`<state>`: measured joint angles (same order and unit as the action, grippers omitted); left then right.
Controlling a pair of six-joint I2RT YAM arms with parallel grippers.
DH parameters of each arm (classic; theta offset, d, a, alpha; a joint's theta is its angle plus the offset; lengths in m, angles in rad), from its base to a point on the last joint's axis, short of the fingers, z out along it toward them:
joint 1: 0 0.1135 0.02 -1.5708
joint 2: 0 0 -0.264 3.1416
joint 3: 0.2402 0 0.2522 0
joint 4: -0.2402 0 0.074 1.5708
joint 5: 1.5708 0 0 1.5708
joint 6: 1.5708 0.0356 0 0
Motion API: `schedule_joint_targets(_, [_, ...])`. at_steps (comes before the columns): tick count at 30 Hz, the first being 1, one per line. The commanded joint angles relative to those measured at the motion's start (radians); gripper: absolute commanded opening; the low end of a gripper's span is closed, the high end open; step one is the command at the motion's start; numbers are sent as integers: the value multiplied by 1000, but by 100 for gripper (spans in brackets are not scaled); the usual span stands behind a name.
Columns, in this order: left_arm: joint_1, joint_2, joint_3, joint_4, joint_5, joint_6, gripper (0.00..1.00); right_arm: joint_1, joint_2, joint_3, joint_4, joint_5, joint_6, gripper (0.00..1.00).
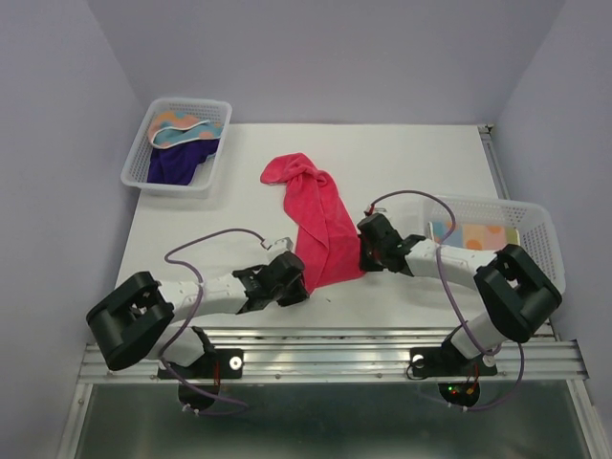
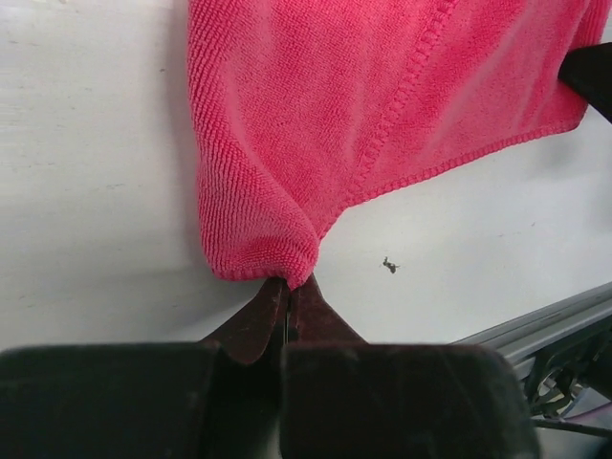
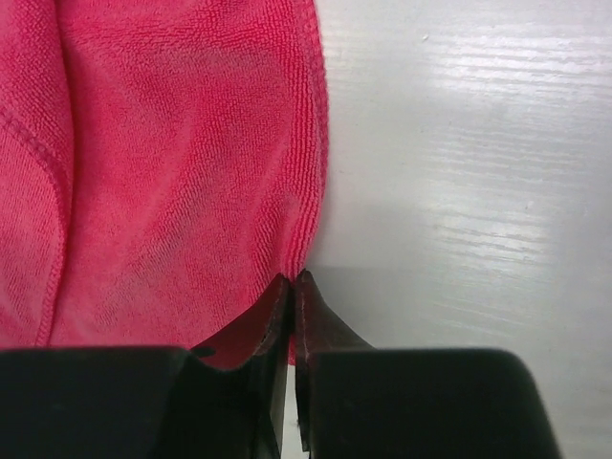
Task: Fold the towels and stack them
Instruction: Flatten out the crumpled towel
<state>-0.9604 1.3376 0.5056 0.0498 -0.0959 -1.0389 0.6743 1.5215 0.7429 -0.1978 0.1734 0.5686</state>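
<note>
Plain pink-red towel (image 1: 320, 225) lies mid-bench, on the white bench (image 1: 421, 163). Its long axis runs from a bunched far end down to a flat near hem, leaning slightly rightward as it comes near. Left claw (image 2: 287, 284) is pressed together, pinching the towel's near-left corner, and the cloth puckers into the tips. Right claw (image 3: 293, 279) is also pressed together at the near-right corner, and appears to nip the stitched hem. From both claws the whole towel lies straight ahead, away from the arm bases. The near hem spans between them, so neither arm is nearer and each has its own corner. Judgement: the next move turns on that shared hem, with the far end a crumpled heap needing to be drawn out before any fold. Far left of the towel, a white mesh plastic basket (image 1: 134, 177) holds a dark purple towel (image 1: 177, 164) and a light blue and orange patterned towel (image 1: 186, 129). Right of it, a second white mesh basket (image 1: 540, 215) holds an orange dotted towel (image 1: 478, 234). No brand, label or legible writing anywhere.
</note>
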Motion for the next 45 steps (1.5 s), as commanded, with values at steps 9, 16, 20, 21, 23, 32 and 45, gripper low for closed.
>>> schedule_joint_targets(9, [35,-452,66,100,88,142,0,-2,-257,35,-87,-28,-59,1])
schedule_joint_targets(16, [132,-569,261,167,38,106,0,-2,-494,229,-173,-31,-105,1])
schedule_joint_targets(20, [187,-560,442,95,1,91,0,-2,-529,418,-206,-43,-156,1])
schedule_joint_targets(21, [195,-558,477,72,-8,82,0,-2,-529,458,-212,-43,-168,1])
schedule_joint_targets(23, [209,-557,585,27,-92,74,0,-2,-520,588,-236,-52,-203,1])
schedule_joint_targets(32, [222,-486,838,-136,-341,71,0,-1,-318,1024,-347,-81,-328,1])
schedule_joint_targets(45, [650,-51,1126,-9,120,54,0,-125,130,1501,-287,77,-490,1])
